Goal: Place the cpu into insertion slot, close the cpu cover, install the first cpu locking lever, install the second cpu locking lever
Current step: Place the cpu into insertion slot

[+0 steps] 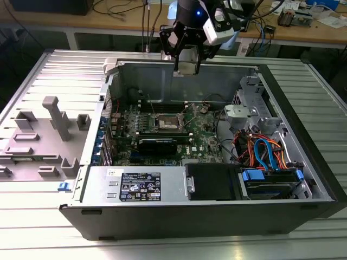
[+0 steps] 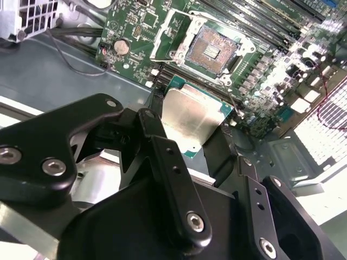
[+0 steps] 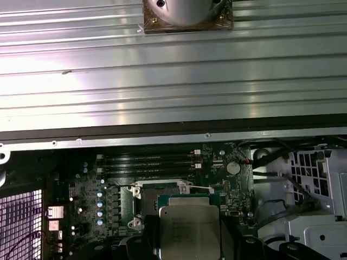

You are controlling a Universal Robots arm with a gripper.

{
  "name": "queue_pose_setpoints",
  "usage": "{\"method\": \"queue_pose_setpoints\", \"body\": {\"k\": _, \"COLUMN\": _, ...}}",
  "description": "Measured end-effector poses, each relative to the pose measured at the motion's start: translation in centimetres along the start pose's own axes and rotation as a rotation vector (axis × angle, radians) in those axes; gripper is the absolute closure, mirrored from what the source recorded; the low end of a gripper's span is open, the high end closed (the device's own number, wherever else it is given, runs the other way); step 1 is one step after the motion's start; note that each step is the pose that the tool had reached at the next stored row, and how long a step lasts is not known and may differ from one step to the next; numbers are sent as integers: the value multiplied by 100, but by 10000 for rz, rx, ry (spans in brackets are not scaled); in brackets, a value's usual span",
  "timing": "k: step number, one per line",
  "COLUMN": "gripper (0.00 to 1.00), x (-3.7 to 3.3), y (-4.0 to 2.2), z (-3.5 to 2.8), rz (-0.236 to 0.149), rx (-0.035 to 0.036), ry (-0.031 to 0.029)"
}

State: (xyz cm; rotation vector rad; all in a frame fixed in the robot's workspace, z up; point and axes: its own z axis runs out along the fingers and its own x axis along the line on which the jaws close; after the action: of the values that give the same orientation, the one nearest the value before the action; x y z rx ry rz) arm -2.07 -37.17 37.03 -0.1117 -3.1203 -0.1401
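My gripper (image 1: 186,68) hangs above the back wall of the open computer case (image 1: 81,162), shut on the cpu (image 2: 192,116). The cpu is a flat silver-topped square chip on a green base, held by its edges between the black fingers (image 2: 162,157). In the first wrist view the cpu (image 3: 188,230) covers part of the insertion slot (image 3: 145,201). On the green motherboard below, the insertion slot (image 2: 211,49) lies bare, its dark contact field exposed inside a silver rim. The same insertion slot (image 1: 168,123) sits mid-board in the exterior view. I cannot tell the cpu cover from that rim.
Long black memory slots (image 2: 271,27) run beside the socket, and a black card (image 1: 157,145) lies in front of it. Orange and blue cables (image 1: 265,151) and a drive cage fill the exterior view's right. A grey fixture (image 1: 51,135) stands on the ribbed table.
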Motion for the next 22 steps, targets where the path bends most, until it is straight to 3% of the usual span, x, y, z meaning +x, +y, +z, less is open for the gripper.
{"method": "queue_pose_setpoints", "body": {"k": 2, "gripper": 46, "x": 0, "y": -2, "z": 3, "rz": 274, "rx": -7, "ry": -25}}
{"method": "queue_pose_setpoints", "body": {"k": 8, "gripper": 46, "x": -1, "y": -32, "z": 8, "rz": 325, "rx": -8, "ry": -30}}
{"method": "queue_pose_setpoints", "body": {"k": 12, "gripper": 46, "x": -2, "y": -38, "z": 13, "rz": 600, "rx": -14, "ry": -54}}
{"method": "queue_pose_setpoints", "body": {"k": 16, "gripper": 46, "x": 1, "y": -92, "z": 12, "rz": 597, "rx": -11, "ry": -54}}
{"method": "queue_pose_setpoints", "body": {"k": 22, "gripper": 46, "x": 1, "y": -94, "z": 24, "rz": 1499, "rx": -29, "ry": -134}}
